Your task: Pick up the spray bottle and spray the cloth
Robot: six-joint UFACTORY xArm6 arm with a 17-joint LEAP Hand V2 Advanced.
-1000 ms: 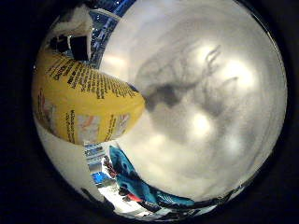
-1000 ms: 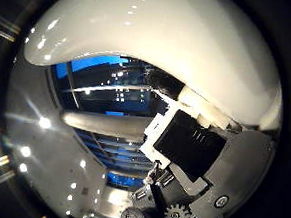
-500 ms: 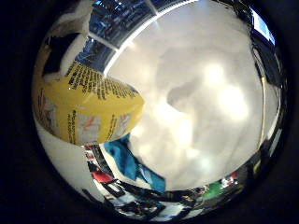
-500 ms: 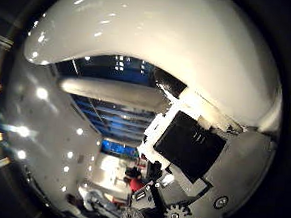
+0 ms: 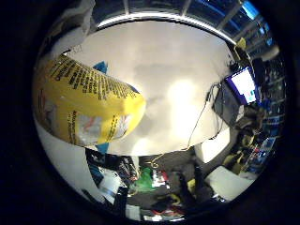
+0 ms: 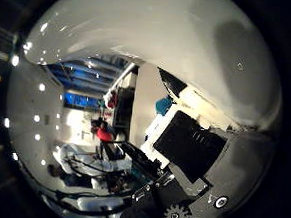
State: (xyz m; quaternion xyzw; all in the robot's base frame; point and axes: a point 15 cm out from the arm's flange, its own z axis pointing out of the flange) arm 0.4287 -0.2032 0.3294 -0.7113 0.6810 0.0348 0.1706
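Note:
The spray bottle (image 5: pixel 89 98), with a yellow printed label and a white body, fills one side of the right little finger side palm view, close against the palm. Its white body (image 6: pixel 160 40) also fills much of the right thumb side palm view. My right hand (image 6: pixel 198 153) shows there as black and white finger parts lying against the bottle, curled round it. A small piece of the blue cloth (image 5: pixel 100 67) peeks out from behind the bottle, on the white table (image 5: pixel 178 75) well below the hand.
A lit monitor (image 5: pixel 244 84) and desk clutter stand beyond the table's far edge. Boxes and other gear (image 5: pixel 150 178) lie on the floor beside the table. The room's ceiling lights and shelves (image 6: pixel 95 116) show past the bottle.
The whole view has swung and the table now looks farther off, so the hand has moved. The bottle keeps its place against the palm. The cloth is now mostly hidden behind the bottle.

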